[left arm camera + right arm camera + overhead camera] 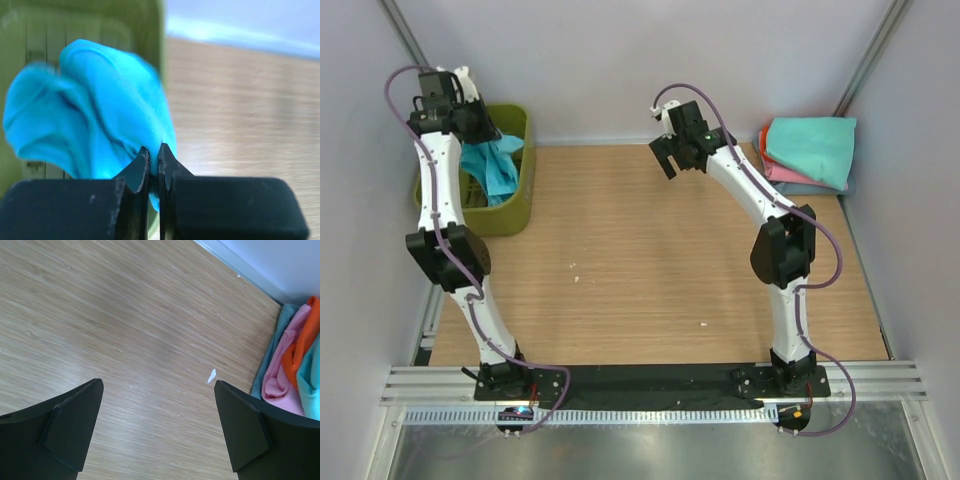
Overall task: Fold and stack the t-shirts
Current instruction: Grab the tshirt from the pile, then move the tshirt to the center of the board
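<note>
A bright turquoise-blue t-shirt (495, 165) hangs bunched over the olive-green basket (515, 215) at the far left. My left gripper (154, 150) is shut on a fold of that turquoise t-shirt (95, 115), which droops from the fingertips above the basket. Folded t-shirts lie stacked at the far right, a mint-teal one (812, 148) on top with pink (782, 172) and orange-red edges showing under it. The same stack appears at the right edge of the right wrist view, pink (280, 375) and orange-red (300, 342) layers visible. My right gripper (157, 405) hangs open above bare table, left of the stack.
The slotted basket wall (75, 30) stands behind the hanging shirt. A small white scrap (212, 375) lies on the wooden tabletop (640, 260). Grey walls close the table at the back and both sides.
</note>
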Robot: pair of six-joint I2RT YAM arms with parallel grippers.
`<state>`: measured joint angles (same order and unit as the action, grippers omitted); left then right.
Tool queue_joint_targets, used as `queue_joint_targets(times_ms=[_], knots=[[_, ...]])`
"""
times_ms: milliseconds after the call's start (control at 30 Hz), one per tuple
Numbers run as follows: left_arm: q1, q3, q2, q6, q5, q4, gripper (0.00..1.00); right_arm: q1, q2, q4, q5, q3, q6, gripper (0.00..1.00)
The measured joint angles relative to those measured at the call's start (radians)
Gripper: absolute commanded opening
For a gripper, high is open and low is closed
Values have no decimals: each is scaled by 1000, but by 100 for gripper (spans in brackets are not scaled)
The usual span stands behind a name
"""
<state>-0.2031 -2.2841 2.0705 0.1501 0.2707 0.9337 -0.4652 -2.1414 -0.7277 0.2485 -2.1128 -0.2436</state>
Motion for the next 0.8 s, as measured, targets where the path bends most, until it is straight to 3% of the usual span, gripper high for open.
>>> queue_joint_targets(times_ms=[200,300,533,567,600,667,800], knots=[[42,-54,-163,-2,92,-49,0,-15,55,27,70,44,-46,100],[122,-74,-235,-17,112,-65,0,-34,103,47,118,78,-77,100],[486,-92,-357,-89,158,-74,0,-51,293,114,223,197,-125,100],[531,-95,-368,-100,159,-77,18,-50,333,129,241,226,-134,100],[561,-95,-377,-109,160,-78,48,-50,360,132,252,241,-141,100],[613,-84,-398,-122,155,-89,88,-41,425,155,275,293,-152,100],[646,37,-467,-133,109,-113,95,-5,512,180,315,377,-176,100]])
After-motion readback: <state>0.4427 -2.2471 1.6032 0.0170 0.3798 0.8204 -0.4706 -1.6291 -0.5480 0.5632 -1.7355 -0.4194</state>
